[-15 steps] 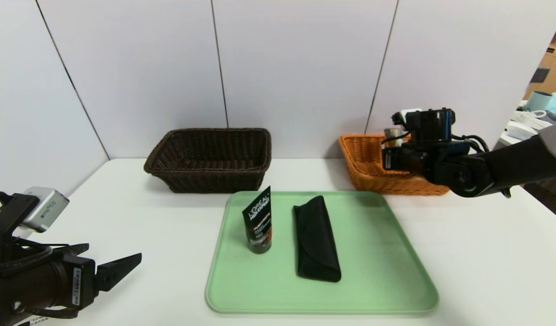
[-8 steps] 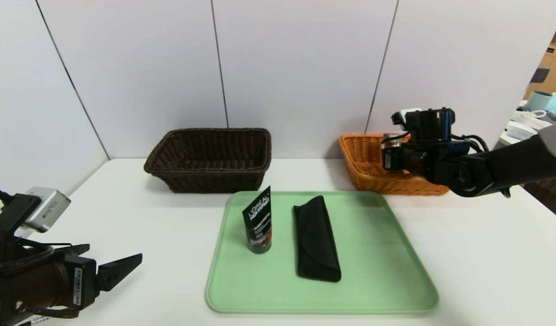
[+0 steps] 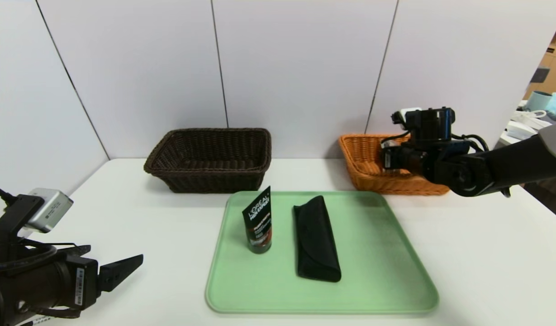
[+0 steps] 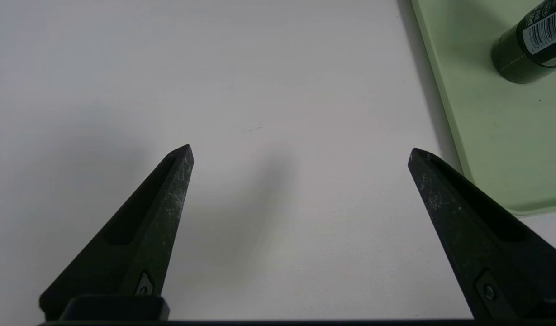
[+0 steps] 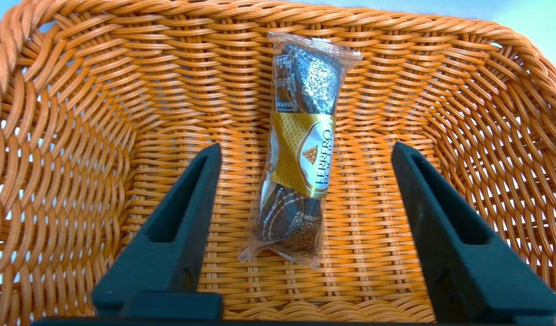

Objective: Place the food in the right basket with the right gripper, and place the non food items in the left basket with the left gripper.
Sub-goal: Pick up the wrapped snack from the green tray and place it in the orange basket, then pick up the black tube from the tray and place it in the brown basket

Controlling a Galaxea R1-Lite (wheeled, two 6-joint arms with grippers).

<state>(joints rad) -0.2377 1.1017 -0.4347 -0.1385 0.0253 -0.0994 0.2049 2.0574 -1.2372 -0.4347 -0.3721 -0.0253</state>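
Note:
The food (image 5: 300,154), a snack bar in a clear wrapper with a gold band, leans against the back wall of the right basket (image 3: 366,174) (image 5: 395,22). My right gripper (image 3: 388,156) (image 5: 305,149) hangs over it inside the basket, open, its fingers on either side of the bar without touching it. The black tube (image 3: 258,222) (image 4: 531,45) stands upright on the green tray, and the black glasses case (image 3: 316,237) lies beside it. The left basket (image 3: 214,131) at the back holds nothing I can see. My left gripper (image 3: 112,257) (image 4: 300,151) is open above bare table at the front left.
The green tray (image 3: 386,271) fills the middle of the white table, in front of both baskets. White wall panels stand right behind the baskets. Clutter sits on a desk at the far right (image 3: 531,117), beyond the table.
The right gripper has opened and the food has dropped from it onto the basket floor. The left arm has barely moved.

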